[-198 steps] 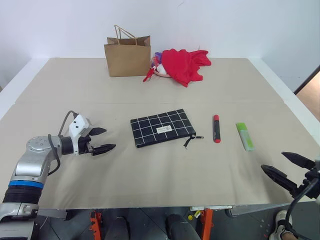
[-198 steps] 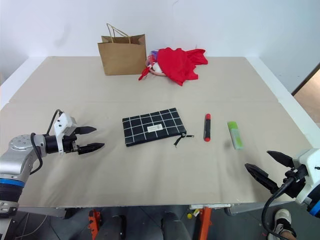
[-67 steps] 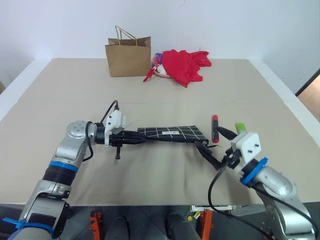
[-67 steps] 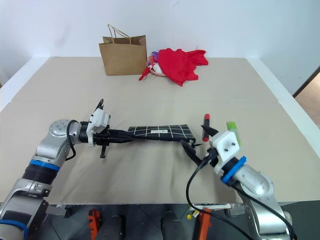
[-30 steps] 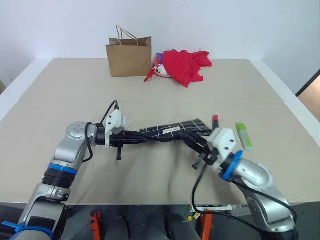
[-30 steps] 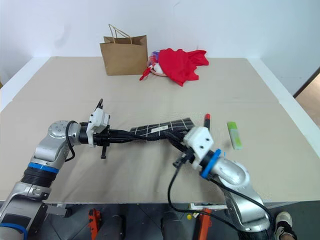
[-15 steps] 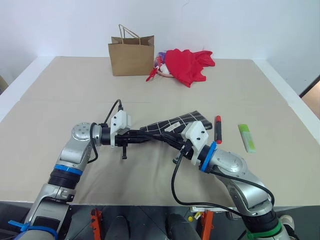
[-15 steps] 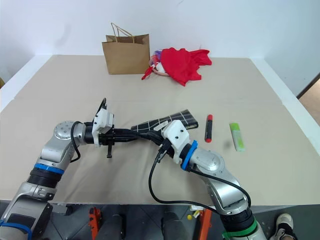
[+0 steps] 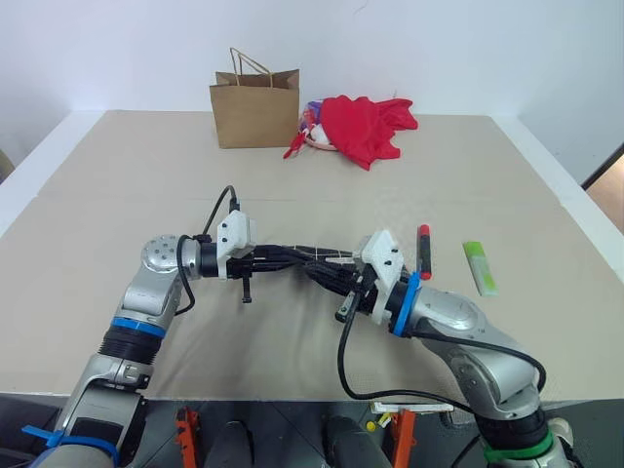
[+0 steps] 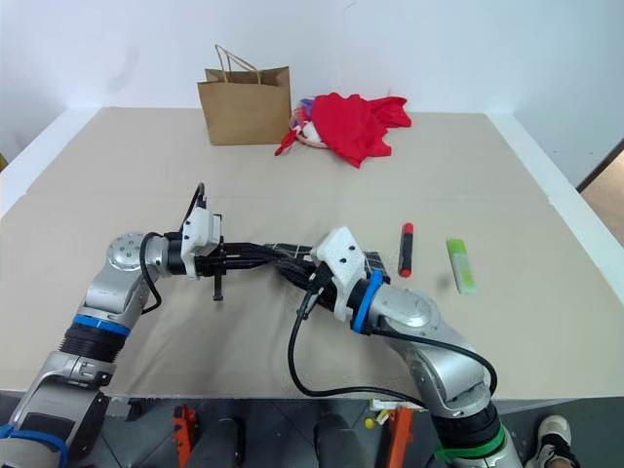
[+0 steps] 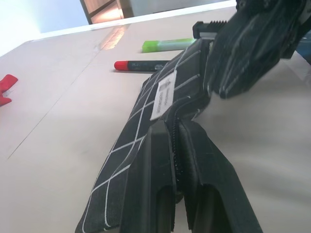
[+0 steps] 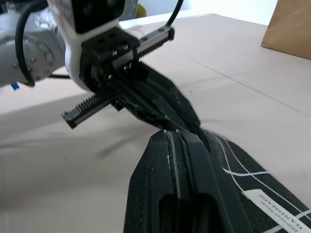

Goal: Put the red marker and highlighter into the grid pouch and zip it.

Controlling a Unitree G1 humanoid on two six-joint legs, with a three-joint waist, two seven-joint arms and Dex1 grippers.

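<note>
The left end effector is clenched on one end of the grid pouch, held above the counter. The right end effector pinches the pouch's zipper edge. Right of the pouch lie the red marker, then the highlighter.

Both arms and the grid pouch crowd the surface's middle. Red marker and highlighter lie toward the right edge; paper bag and red cloth line the far edge.

Both tools on grid pouch
</note>
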